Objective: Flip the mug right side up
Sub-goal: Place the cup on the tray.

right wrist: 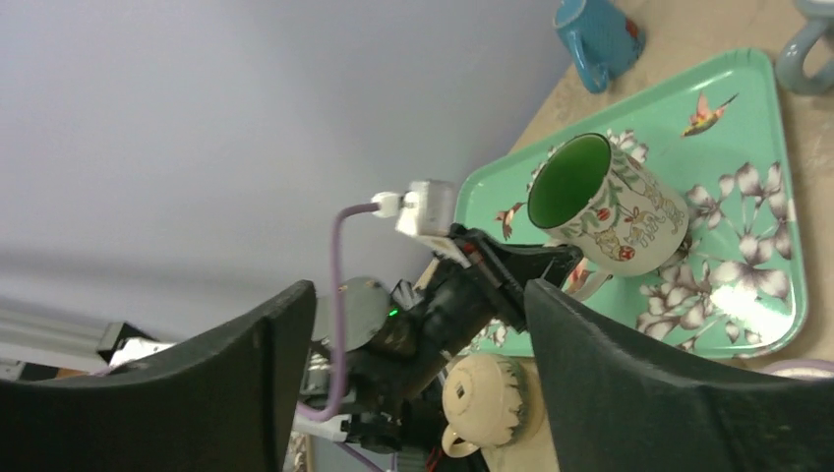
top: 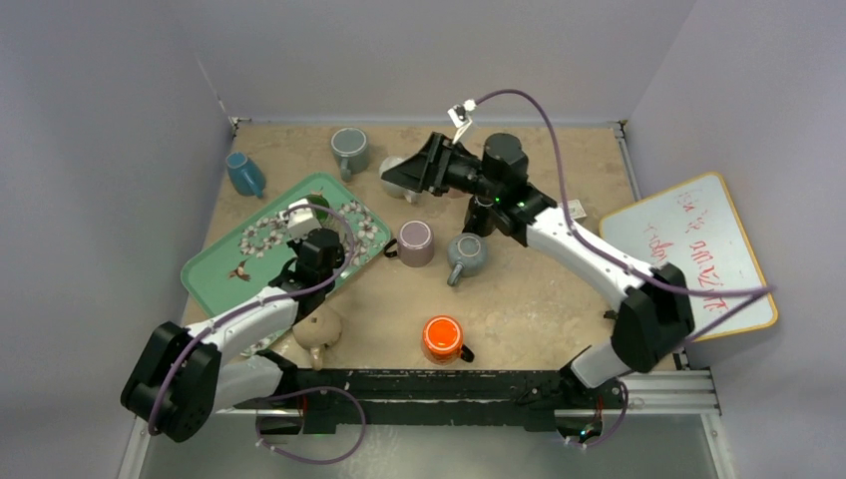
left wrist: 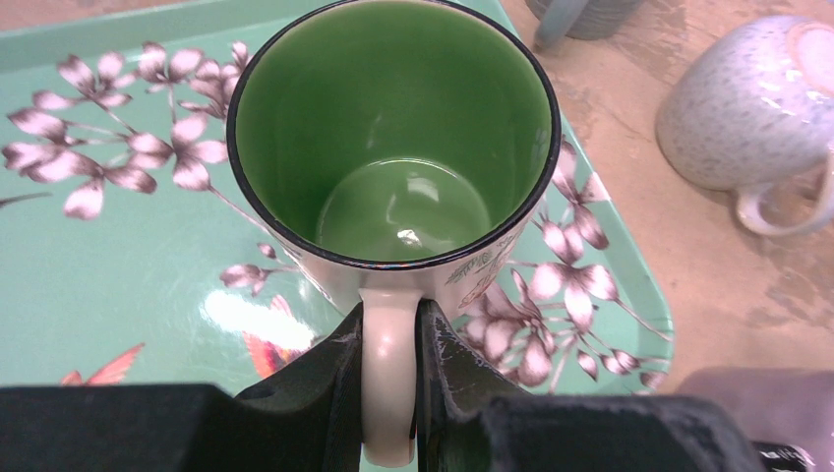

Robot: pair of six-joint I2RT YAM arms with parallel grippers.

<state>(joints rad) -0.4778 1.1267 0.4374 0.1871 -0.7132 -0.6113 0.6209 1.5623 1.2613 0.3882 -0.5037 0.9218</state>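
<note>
The green-lined mug (left wrist: 393,128) is held upright just above the floral tray (left wrist: 98,275), near the tray's right edge, with its mouth facing up and nothing visible inside. The outside is cream with a flower pattern and some lettering. Its pale handle points back toward the left tool (left wrist: 389,329), and the two dark fingers of this tool are closed tight on the handle, one on each side. The body of the mug is therefore just in front of the fingertips, and the lower loop of the handle shows between them. The right tool (right wrist: 418,287) is far from this mug, at the back of the bench (top: 539,299). Its fingers are spread wide and there is nothing between them. In the right wrist view the mug and the tray appear only at a distance, through the gap between the fingers. In the top view the right tool is just beside a speckled white mug (left wrist: 728,108), which sits on the bench off the tray's right side, but I cannot tell whether they touch, nor which way up that mug is. A mauve mug (top: 415,242) is on the bench close to the tray's right corner, and a grey mug (top: 350,150) is further back.
</note>
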